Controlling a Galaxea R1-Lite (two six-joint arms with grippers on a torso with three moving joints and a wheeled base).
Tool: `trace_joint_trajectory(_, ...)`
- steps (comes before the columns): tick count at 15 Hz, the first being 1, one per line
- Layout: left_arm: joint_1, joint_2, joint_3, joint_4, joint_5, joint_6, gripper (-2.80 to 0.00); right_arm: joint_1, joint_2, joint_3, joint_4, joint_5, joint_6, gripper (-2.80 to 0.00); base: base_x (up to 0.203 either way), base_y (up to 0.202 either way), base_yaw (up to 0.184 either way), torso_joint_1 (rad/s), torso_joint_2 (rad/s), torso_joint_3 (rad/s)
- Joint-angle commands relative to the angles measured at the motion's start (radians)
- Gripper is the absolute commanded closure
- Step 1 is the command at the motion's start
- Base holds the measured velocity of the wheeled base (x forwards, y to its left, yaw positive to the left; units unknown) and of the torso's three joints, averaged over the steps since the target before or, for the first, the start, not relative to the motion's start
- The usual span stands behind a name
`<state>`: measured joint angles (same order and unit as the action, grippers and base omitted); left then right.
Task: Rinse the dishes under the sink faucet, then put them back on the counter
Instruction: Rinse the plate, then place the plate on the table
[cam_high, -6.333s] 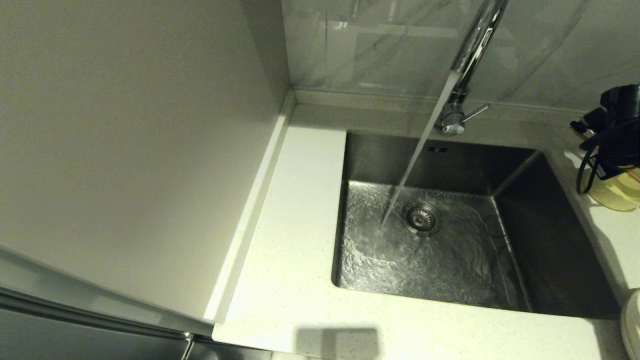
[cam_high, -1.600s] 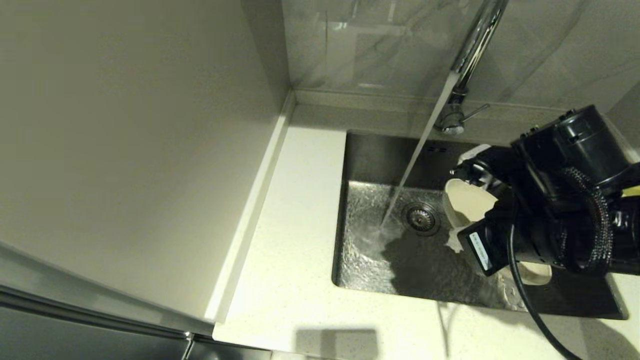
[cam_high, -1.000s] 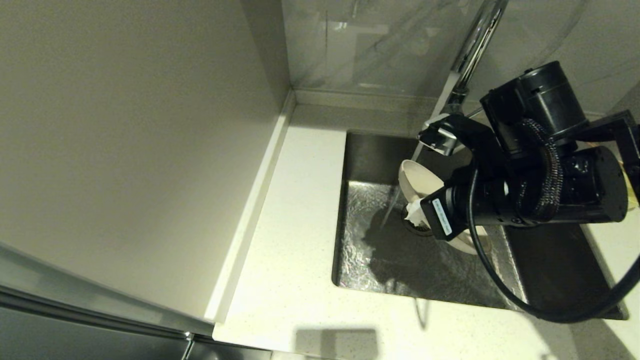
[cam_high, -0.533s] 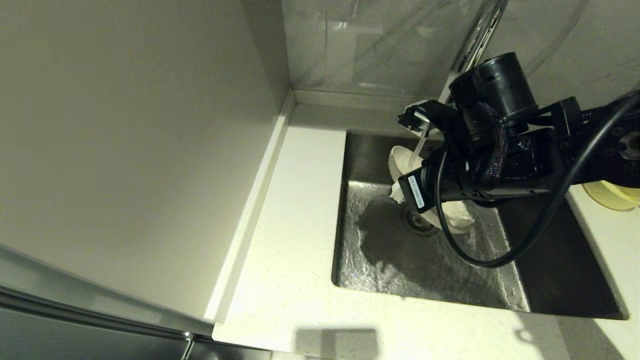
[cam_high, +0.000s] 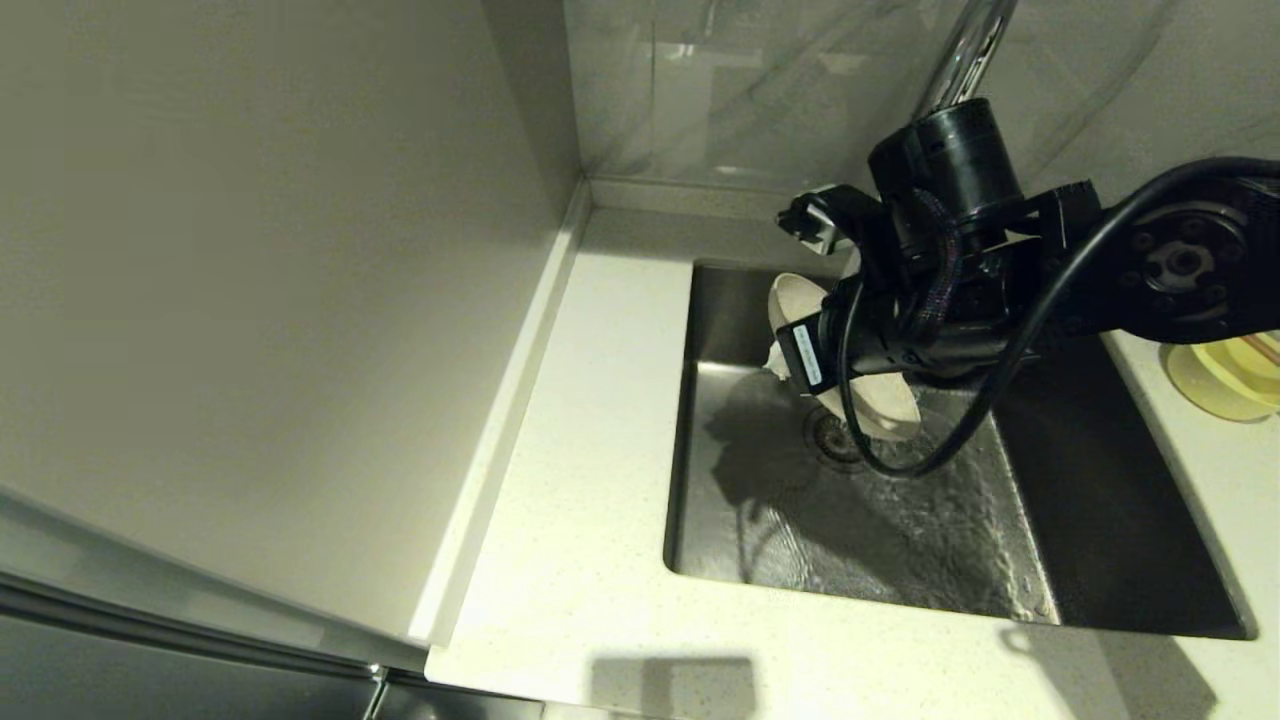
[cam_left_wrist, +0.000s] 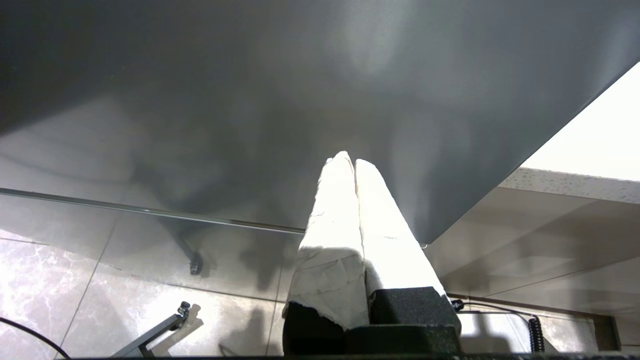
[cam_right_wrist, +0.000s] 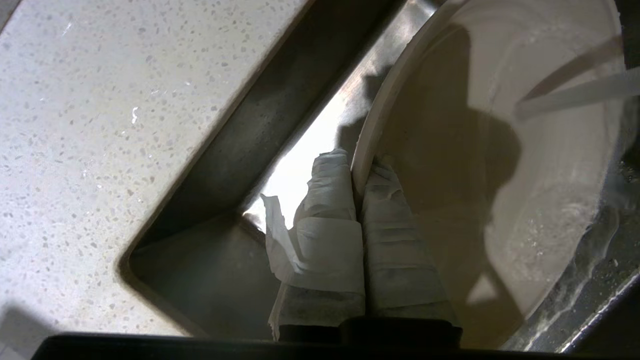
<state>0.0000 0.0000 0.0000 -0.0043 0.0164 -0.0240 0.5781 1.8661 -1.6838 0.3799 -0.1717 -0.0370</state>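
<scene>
1. The right gripper (cam_right_wrist: 356, 172) is pinching the rim of the cream-white plate (cam_right_wrist: 525, 165), its two white-wrapped fingers (cam_right_wrist: 327, 200) pressed together on either side of the edge.
2. In the head view the right gripper (cam_high: 775, 355) is reaching over the back left part of the sink (cam_high: 1120, 540), with its black arm coming in from the right.
3. The plate (cam_high: 880, 400) is hanging tilted on edge above the basin, not touching the floor of the sink.
4. A stream of water (cam_right_wrist: 575, 95) is striking the plate's inner face, and water is rippling across the sink floor around the drain strainer (cam_high: 830, 440).
5. The sink faucet (cam_high: 965, 45) is rising behind the arm against the marble wall (cam_high: 720, 90), its lower part hidden by the wrist.
6. The small yellow-green bowl (cam_high: 1225, 385) is sitting on the counter (cam_high: 580, 450) to the right of the sink, at the edge of the head view.
7. The left gripper (cam_left_wrist: 354, 165) is hanging with its wrapped fingers closed on nothing, low beside a grey cabinet panel (cam_left_wrist: 250, 100) and above a tiled floor (cam_left_wrist: 60, 280).
</scene>
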Motion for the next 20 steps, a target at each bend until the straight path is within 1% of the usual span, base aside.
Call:
trace_joint_trajectory(1, 0.000, -0.002, 0.000, 0.000, 0.000, -0.001, 0.00, 0.000, 0.006, -0.001, 0.004, 0.000, 0.000, 0.00, 0.000, 0.000, 0.000, 0.000, 0.00, 0.000)
trace_joint_trajectory(3, 0.000, -0.002, 0.000, 0.000, 0.000, -0.001, 0.00, 0.002, -0.037, 0.011, 0.007, 0.004, 0.004, 0.00, 0.000, 0.000, 0.000, 0.000, 0.00, 0.000)
trace_joint_trajectory(6, 0.000, -0.002, 0.000, 0.000, 0.000, -0.001, 0.00, 0.016, -0.165, 0.085, 0.008, 0.022, 0.011, 0.00, 0.000, 0.000, 0.000, 0.000, 0.00, 0.000)
trace_joint_trajectory(8, 0.000, -0.002, 0.000, 0.000, 0.000, -0.001, 0.00, 0.039, -0.270, 0.150, 0.009, 0.052, 0.028, 0.00, 0.000, 0.000, 0.000, 0.000, 0.00, 0.000)
trace_joint_trajectory(11, 0.000, -0.002, 0.000, 0.000, 0.000, -0.001, 0.00, 0.057, -0.398, 0.283, 0.013, 0.066, 0.047, 0.00, 0.000, 0.000, 0.000, 0.000, 0.00, 0.000)
trace_joint_trajectory(13, 0.000, -0.002, 0.000, 0.000, 0.000, -0.001, 0.00, 0.052, -0.448, 0.330, 0.041, 0.063, 0.122, 0.00, 0.000, 0.000, 0.000, 0.000, 0.00, 0.000)
trace_joint_trajectory(15, 0.000, -0.002, 0.000, 0.000, 0.000, -0.001, 0.00, 0.030, -0.464, 0.314, 0.074, 0.063, 0.203, 0.00, 0.000, 0.000, 0.000, 0.000, 0.00, 0.000)
trace_joint_trajectory(18, 0.000, -0.002, 0.000, 0.000, 0.000, -0.001, 0.00, -0.019, -0.447, 0.214, 0.074, 0.062, 0.327, 0.00, 0.000, 0.000, 0.000, 0.000, 0.00, 0.000)
trace_joint_trajectory(20, 0.000, -0.002, 0.000, 0.000, 0.000, -0.001, 0.00, -0.087, -0.421, 0.148, 0.077, 0.062, 0.423, 0.00, 0.000, 0.000, 0.000, 0.000, 0.00, 0.000)
